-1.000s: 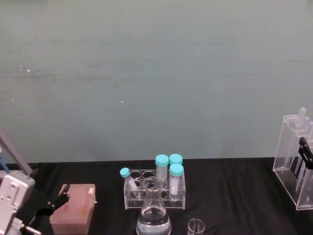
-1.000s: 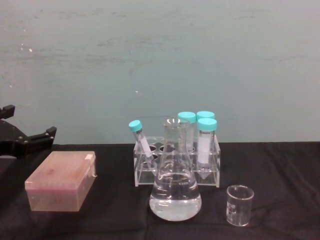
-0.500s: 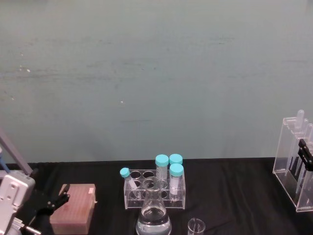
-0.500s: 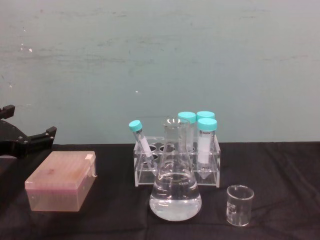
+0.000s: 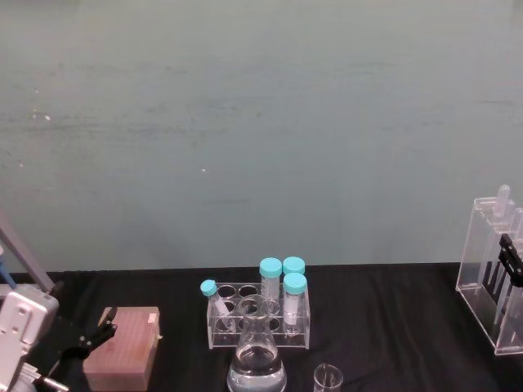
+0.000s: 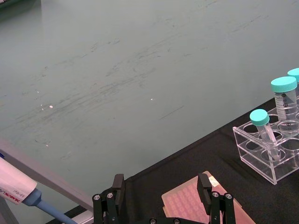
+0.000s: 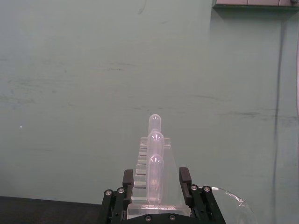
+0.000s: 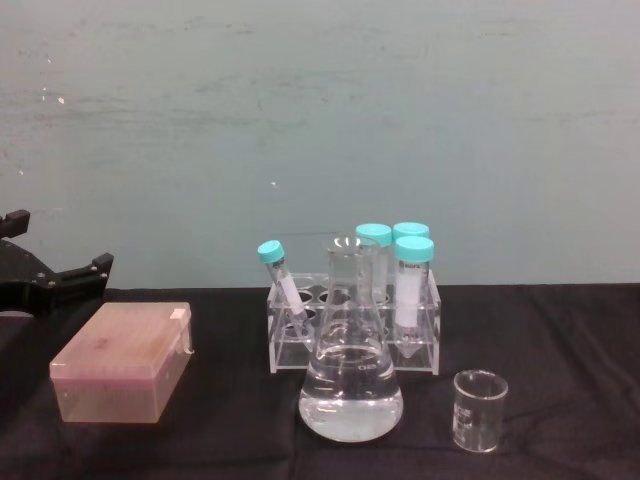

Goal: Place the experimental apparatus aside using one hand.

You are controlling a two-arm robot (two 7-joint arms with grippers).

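Observation:
The clear acrylic pipette rack (image 5: pixel 487 273) stands at the table's far right with my right gripper (image 5: pixel 511 266) shut on it. In the right wrist view the rack (image 7: pixel 155 177) and its long pipettes sit between the black fingers (image 7: pixel 128 180) of that gripper (image 7: pixel 156 183). The conical flask (image 8: pixel 351 375), holding clear liquid, and the small beaker (image 8: pixel 479 409) stand near the table's front centre. My left gripper (image 8: pixel 62 281) hovers open at the far left, above the pink box.
A clear tube rack (image 8: pixel 352 335) with several teal-capped tubes stands just behind the flask. A pink tip box (image 8: pixel 125 362) lies at the left, under the left gripper (image 6: pixel 161 186). A teal wall closes off the back of the black table (image 8: pixel 560 350).
The pipette rack, held in my right gripper, has sunk slightly. The flask, the beaker and the left arm have not moved.

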